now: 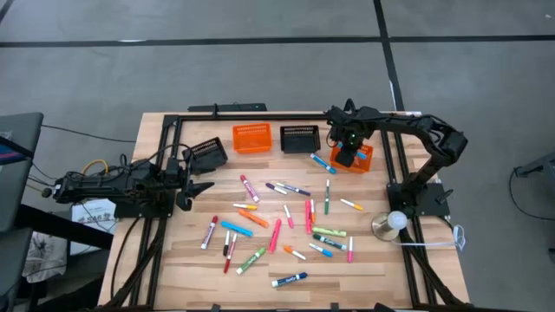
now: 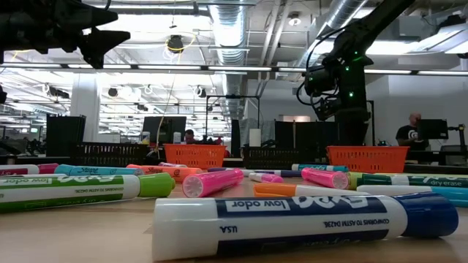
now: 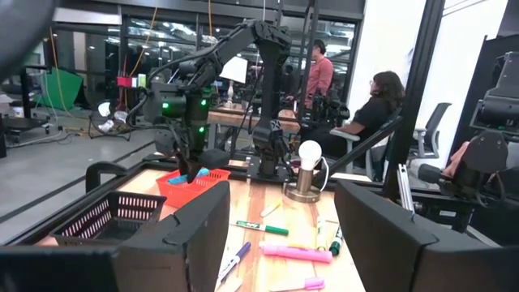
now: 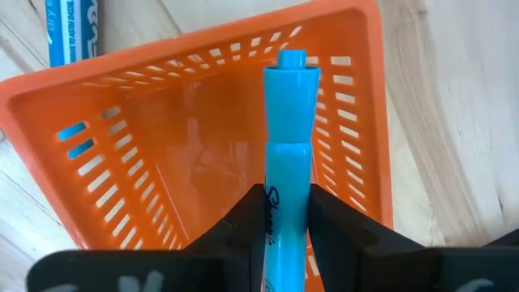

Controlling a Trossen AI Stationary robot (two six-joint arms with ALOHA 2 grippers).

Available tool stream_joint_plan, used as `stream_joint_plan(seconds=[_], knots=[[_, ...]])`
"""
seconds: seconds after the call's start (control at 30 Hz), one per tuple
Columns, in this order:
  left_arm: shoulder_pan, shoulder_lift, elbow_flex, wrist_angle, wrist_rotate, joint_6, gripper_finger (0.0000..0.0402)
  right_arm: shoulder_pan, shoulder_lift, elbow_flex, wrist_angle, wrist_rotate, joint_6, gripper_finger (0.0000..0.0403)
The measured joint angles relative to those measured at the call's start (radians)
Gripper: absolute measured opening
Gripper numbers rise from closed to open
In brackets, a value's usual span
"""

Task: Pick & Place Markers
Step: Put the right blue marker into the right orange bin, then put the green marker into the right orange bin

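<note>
Right wrist view: blue marker [image 4: 288, 154] clamped between right pincer [image 4: 285, 217] fingers

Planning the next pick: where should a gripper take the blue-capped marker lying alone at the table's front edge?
Grip the blue-capped marker mid-barrel, from straight above, fingers across its width. It lies flat, with bare wood either side.
</note>
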Motion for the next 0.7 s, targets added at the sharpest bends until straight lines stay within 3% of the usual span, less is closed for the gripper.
stream_joint_plan(seconds=[0.2, 0.5, 0.7], knots=[[0.0, 0.0, 0.0, 0.003, 0.0, 0.0, 0.0222, 0.0, 0.0, 0.0, -0.002, -0.029, 0.001, 0.0085], [0.0, 0.0, 0.0, 0.01, 0.0, 0.0, 0.0222, 0.0, 0.0, 0.0, -0.006, -0.014, 0.008, 0.0173], [0.0, 0.0, 0.0, 0.016, 0.0, 0.0, 0.0222, 0.012, 0.0, 0.008, -0.024, -0.014, 0.02, 0.0196]])
